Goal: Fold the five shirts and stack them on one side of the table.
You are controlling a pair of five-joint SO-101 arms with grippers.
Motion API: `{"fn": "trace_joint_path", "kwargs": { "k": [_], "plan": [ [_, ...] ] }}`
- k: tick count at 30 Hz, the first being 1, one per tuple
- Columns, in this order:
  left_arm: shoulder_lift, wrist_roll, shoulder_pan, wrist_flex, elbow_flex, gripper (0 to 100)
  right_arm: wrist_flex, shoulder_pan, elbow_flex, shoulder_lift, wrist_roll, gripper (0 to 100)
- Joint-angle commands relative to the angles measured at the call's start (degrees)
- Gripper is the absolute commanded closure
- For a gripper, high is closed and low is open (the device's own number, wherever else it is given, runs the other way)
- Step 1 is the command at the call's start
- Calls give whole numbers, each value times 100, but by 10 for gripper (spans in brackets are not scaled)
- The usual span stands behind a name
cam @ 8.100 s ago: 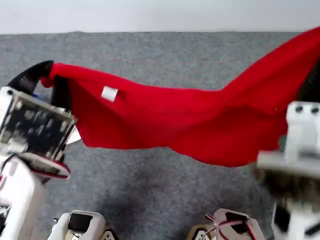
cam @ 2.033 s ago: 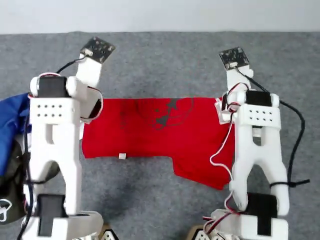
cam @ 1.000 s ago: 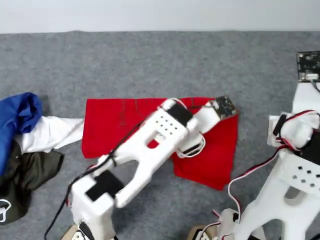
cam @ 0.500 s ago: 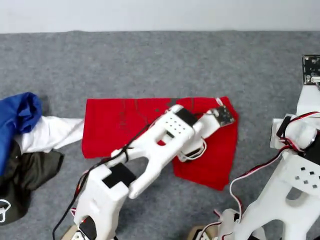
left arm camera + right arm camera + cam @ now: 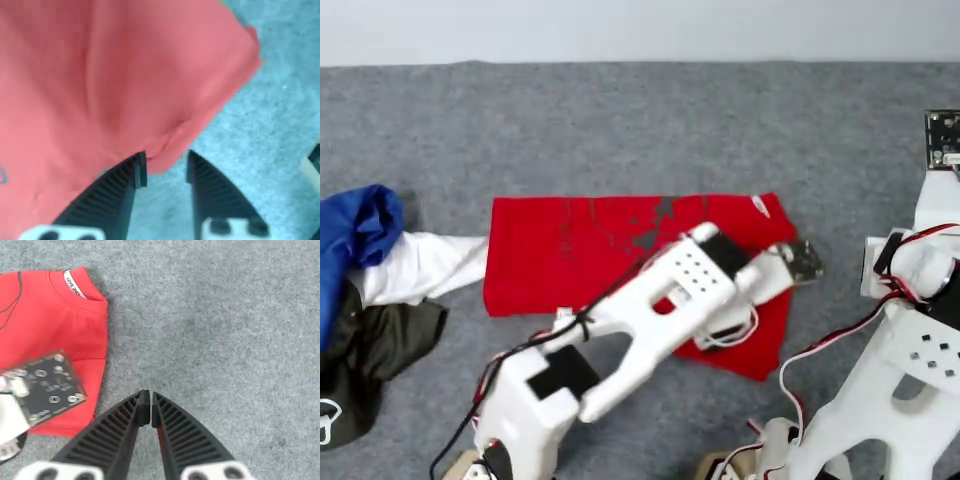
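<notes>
A red shirt (image 5: pixel 580 255) lies flat on the grey table, folded to a wide band, its collar label (image 5: pixel 73 284) at the far right corner. My left arm (image 5: pixel 690 285) stretches across it to its right part. In the left wrist view my left gripper (image 5: pixel 165 162) is open, and the shirt's right edge (image 5: pixel 165 150) sits between the two fingertips. My right gripper (image 5: pixel 150 400) is shut on nothing, over bare table to the right of the shirt. The right arm (image 5: pixel 910 330) stands at the table's right edge.
A heap of other shirts lies at the left edge: a blue one (image 5: pixel 355 225), a white one (image 5: pixel 425 262) and a dark one (image 5: pixel 370 345). Grey table (image 5: pixel 650 130) stretches behind the red shirt. The left arm's camera board (image 5: pixel 45 385) hangs over the shirt's right edge.
The shirt, earlier held up in the air, now lies on the table. My left arm has swung across it to its right edge. The right arm withdrew to the right and has kept still since.
</notes>
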Motion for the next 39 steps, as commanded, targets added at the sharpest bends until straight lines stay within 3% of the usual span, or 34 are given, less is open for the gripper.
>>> {"fn": "trace_joint_path", "kwargs": {
  "k": [1,20,29,39],
  "plan": [
    [185,0,53,79,-189,814,13,40,-316,-145,62,973],
    [756,-352,114,70,-497,810,13,40,-290,-127,44,973],
    [1758,-255,79,378,-1578,819,13,40,-290,-136,44,973],
    [2066,-158,105,413,-2308,995,4,40,-290,-136,44,973]
  ]
}}
